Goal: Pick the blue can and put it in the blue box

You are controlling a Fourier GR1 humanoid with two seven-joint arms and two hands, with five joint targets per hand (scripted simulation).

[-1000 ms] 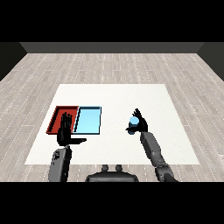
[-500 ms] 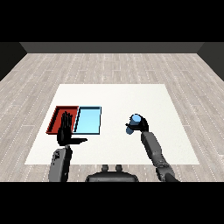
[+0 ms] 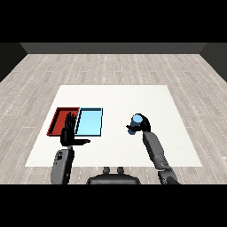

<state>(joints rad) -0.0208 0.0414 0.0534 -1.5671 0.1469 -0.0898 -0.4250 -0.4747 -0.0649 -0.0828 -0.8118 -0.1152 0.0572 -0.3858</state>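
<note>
Item 1, right hand (image 3: 142,124): we log it at about 3 o'clock from the worktop's middle, fingers and thumb curled round the blue can (image 3: 136,119). The can's top shows just above the fingers. We cannot tell whether its base touches the surface or is clear of it.

Item 2, blue can: held in the right hand, well apart from both trays, at 3 o'clock from them.

Item 3, left hand (image 3: 68,134): upright, fingers straight and pointing to 12 o'clock, thumb stuck out toward 3 o'clock. It holds nothing. It stands at the near edge of the trays, over the line where the two meet.

Item 4, blue box (image 3: 90,123): light blue tray, nothing in it that we can see, lying at 9 o'clock from the can.

Item 5, red tray (image 3: 61,116): touching the blue box on its 9 o'clock side, partly covered by the left hand's fingers.

Item 6, worktop (image 3: 113,95): white, carrying all of the above.

Step in hand, as we judge it: the grasp is made and the carry is not yet done. The next move calls for moving the can toward 9 o'clock while the left hand comes toward 3 o'clock to meet it, as for a handover.
</note>
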